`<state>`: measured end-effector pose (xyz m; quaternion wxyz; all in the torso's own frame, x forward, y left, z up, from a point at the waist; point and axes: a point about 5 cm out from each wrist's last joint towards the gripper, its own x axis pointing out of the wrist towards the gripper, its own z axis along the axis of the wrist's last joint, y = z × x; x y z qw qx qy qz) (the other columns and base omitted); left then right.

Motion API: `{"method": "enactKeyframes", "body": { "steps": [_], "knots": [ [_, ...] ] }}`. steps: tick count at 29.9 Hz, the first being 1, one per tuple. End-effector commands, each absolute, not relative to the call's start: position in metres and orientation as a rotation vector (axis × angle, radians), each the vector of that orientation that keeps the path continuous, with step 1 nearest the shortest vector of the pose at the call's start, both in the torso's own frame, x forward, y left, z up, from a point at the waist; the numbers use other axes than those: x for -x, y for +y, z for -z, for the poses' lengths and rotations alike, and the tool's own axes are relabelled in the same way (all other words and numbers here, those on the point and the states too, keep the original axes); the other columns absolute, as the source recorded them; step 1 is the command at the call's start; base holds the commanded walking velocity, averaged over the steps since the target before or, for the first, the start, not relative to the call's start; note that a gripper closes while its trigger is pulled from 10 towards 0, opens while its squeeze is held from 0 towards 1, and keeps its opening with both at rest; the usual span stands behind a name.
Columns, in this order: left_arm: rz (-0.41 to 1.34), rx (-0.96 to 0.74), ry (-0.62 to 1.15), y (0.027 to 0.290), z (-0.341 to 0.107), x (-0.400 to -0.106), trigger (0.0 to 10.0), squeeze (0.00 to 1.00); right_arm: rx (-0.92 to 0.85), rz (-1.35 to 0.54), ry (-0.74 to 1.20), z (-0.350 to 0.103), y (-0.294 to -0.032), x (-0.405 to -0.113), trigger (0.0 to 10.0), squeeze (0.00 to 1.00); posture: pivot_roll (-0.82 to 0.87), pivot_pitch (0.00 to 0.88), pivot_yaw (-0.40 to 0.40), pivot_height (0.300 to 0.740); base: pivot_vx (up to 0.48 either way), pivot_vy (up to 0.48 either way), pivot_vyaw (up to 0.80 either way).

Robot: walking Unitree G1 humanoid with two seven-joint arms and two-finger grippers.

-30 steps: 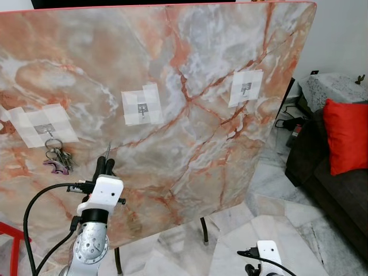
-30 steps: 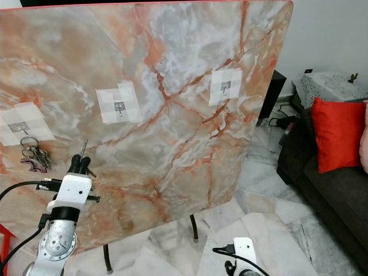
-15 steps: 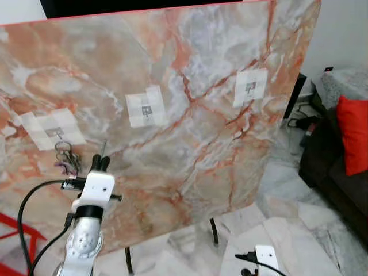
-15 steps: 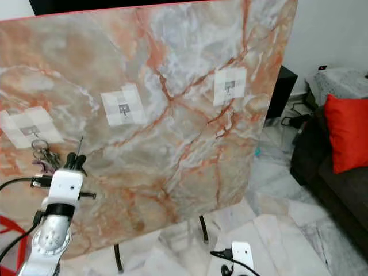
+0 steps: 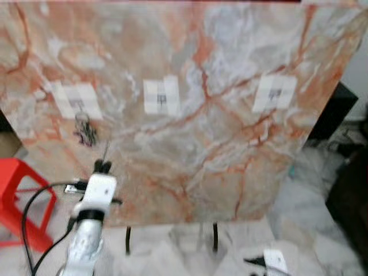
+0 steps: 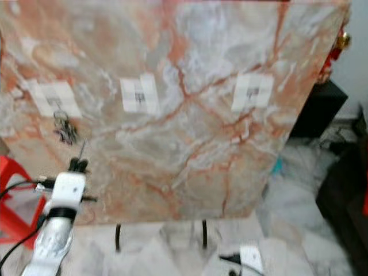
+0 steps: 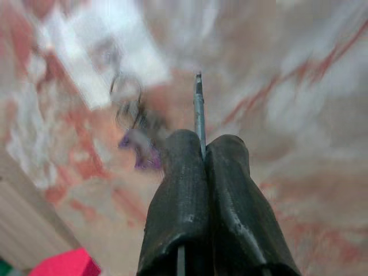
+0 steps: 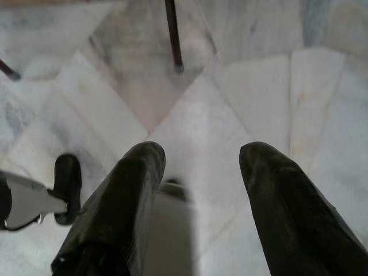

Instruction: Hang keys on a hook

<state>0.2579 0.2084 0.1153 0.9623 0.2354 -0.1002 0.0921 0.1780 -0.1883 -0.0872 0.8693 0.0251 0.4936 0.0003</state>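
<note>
Keys [image 5: 85, 131] hang on hook [image 5: 76, 103]; left gripper [image 5: 103, 167] below.

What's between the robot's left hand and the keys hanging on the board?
Just bare marble board. In the left eye view, the left hand, pinching a thin metal pin, sits below the keys on the leftmost hook.

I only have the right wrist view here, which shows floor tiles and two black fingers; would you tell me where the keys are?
Observer: The keys hang from the leftmost hook on the upright marble board.
Operator: Thank you. What is the left gripper doing?
Observer: The left gripper is raised before the board, below and right of the keys, shut on a thin metal pin.
Operator: Are the other hooks free?
Observer: Yes, the middle hook and right hook carry nothing.
</note>
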Motion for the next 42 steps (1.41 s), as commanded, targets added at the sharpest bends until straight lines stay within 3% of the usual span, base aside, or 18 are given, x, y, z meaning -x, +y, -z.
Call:
{"method": "enactKeyframes", "body": {
  "steps": [1, 8, 17, 25, 29, 34, 42],
  "knots": [
    [-0.172, -0.46, -0.22, 0.199, -0.118, -0.261, 10.0, 0.0, -0.066, 0.024, 1.033, 0.086, -0.199, -0.177, 10.0, 0.0, 0.15, 0.0, -0.061, 0.74, 0.0, -0.435, 0.0],
    [-0.209, -0.479, -0.227, 0.201, -0.12, -0.264, 10.0, 0.0, -0.065, -0.007, 1.03, 0.084, -0.197, -0.182, 10.0, 0.0, 0.16, 0.0, -0.089, 0.74, 0.0, -0.407, 0.0],
    [-0.318, -0.626, -0.206, 0.206, -0.125, -0.272, 10.0, 0.0, -0.059, -0.031, 1.028, 0.082, -0.202, -0.183, 10.0, 0.0, 0.19, 0.0, -0.155, 0.74, 0.0, 0.0, 0.0],
    [-0.365, -0.654, -0.192, 0.212, -0.125, -0.269, 10.0, 0.0, -0.016, -0.041, 0.982, 0.075, -0.204, -0.197, 10.0, 0.0, 0.2, 0.0, -0.156, 0.74, 0.0, -0.218, 0.0],
    [-0.373, -0.669, -0.181, 0.214, -0.126, -0.266, 10.0, 0.0, -0.012, -0.064, 0.969, 0.073, -0.2, -0.201, 10.0, 0.0, 0.21, 0.0, -0.152, 0.74, 0.0, -0.399, 0.76],
    [-0.377, -0.682, -0.179, 0.212, -0.128, -0.265, 10.0, 0.0, -0.039, -0.056, 0.967, 0.075, -0.199, -0.198, 10.0, 0.0, 0.2, 0.0, -0.143, 0.74, 0.0, -0.398, 0.73],
    [-0.365, -0.651, -0.181, 0.203, -0.127, -0.262, 10.0, 0.0, -0.038, -0.035, 0.996, 0.079, -0.211, -0.185, 10.0, 0.0, 0.2, 0.0, -0.152, 0.74, 0.0, -0.196, 0.0]
  ]
}}
